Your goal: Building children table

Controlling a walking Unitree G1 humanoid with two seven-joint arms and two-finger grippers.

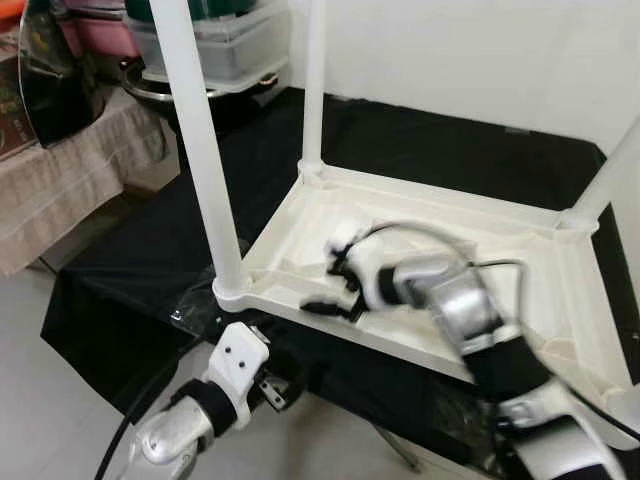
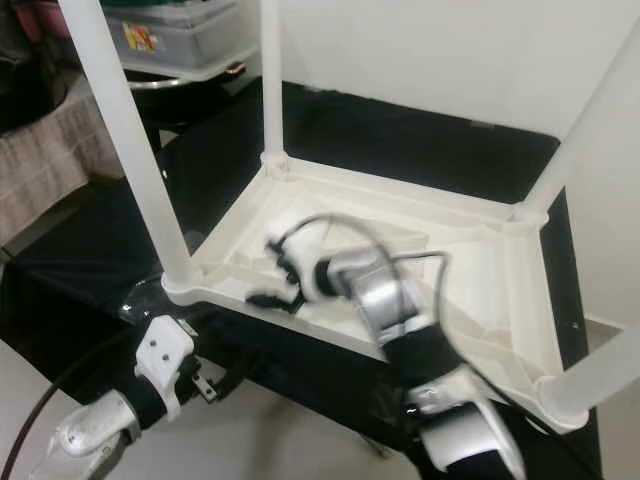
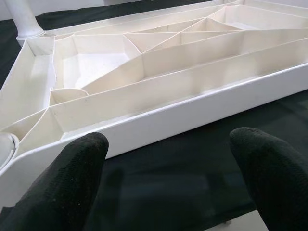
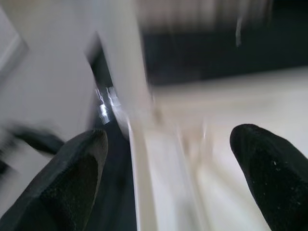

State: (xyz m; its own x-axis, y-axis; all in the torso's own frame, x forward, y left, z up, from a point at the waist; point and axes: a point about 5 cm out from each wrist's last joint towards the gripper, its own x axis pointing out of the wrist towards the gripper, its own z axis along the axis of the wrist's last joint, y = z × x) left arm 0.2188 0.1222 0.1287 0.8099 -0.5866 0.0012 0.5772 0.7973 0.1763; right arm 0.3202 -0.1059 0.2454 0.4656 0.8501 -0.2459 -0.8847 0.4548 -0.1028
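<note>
- The white plastic children's table (image 1: 420, 215) lies upside down on a black cloth (image 1: 130, 270), its ribbed underside facing up and its legs pointing upward.
- Four legs stand in the corner sockets — the near-left leg (image 1: 205, 150) rises just above the left arm, a far-left leg (image 1: 314, 85) stands behind it, a far-right leg (image 1: 612, 180) leans in from the edge, and a near-right leg (image 2: 600, 375) sits at the close right corner.
- The right gripper (image 1: 335, 285) reaches over the tabletop's near edge, blurred, with its fingers spread apart above the ribs and holding nothing.
- The left gripper (image 3: 168, 178) hangs low, just in front of the table's near rim; its two black fingertips (image 3: 72, 163) are wide apart with only dark cloth between them.
- Behind the cloth, to the left, a clear storage bin (image 1: 215, 45) sits by a beige-draped surface (image 1: 60, 180).
</note>
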